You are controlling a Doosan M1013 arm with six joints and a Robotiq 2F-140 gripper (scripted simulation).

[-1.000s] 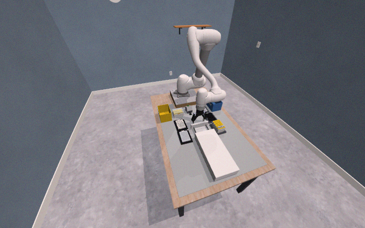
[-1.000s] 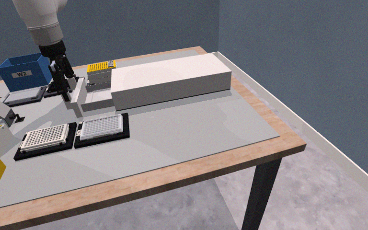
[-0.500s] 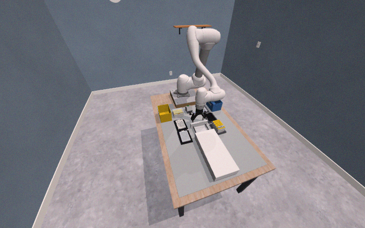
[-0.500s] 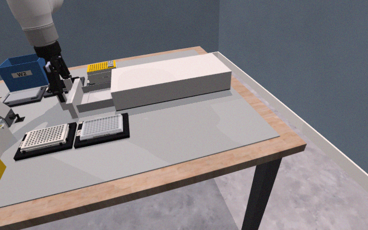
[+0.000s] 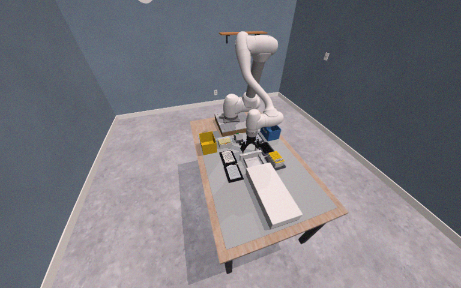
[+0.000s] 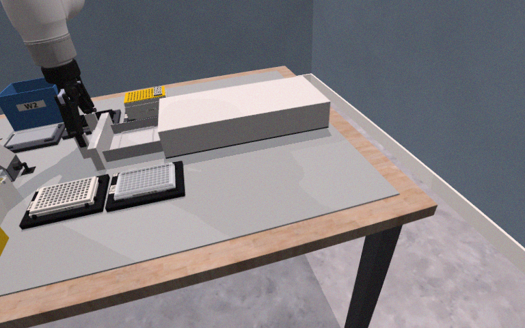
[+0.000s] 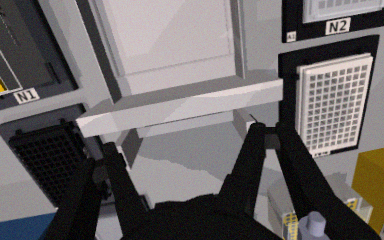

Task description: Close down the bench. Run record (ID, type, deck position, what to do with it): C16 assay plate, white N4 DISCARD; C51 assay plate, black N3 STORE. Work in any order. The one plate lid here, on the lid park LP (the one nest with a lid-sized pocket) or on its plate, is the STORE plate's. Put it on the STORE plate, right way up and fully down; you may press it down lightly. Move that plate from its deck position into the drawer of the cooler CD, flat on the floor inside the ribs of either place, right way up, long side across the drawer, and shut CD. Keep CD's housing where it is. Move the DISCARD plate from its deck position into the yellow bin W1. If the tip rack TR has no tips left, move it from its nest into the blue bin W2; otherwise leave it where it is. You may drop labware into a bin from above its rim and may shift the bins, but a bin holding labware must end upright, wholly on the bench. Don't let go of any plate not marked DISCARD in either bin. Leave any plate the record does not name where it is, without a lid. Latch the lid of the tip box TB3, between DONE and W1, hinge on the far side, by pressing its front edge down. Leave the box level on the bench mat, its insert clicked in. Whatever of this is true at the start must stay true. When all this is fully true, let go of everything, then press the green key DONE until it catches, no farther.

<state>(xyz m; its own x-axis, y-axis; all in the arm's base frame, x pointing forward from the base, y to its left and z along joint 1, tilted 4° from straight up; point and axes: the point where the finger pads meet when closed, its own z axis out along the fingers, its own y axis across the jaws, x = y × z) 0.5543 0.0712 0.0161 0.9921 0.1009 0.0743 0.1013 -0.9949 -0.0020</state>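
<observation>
We see a wooden tabletop (image 6: 281,239) on dark legs (image 6: 369,276), covered by a grey mat (image 6: 257,190). It stands on a mottled grey floor (image 5: 132,200) between blue walls (image 5: 29,89) with pale skirting (image 5: 386,174). A small wooden shelf (image 5: 225,33) hangs on the far wall, an outlet (image 5: 215,92) lower down, and a switch plate (image 5: 326,56) on the right wall.

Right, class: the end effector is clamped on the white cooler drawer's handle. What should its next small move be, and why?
Probably draw the grey handle a little farther from the white cooler housing. The black end effector grips it, yet only a short stretch of drawer floor shows, likely tight for the black assay plate waiting beside it.
</observation>
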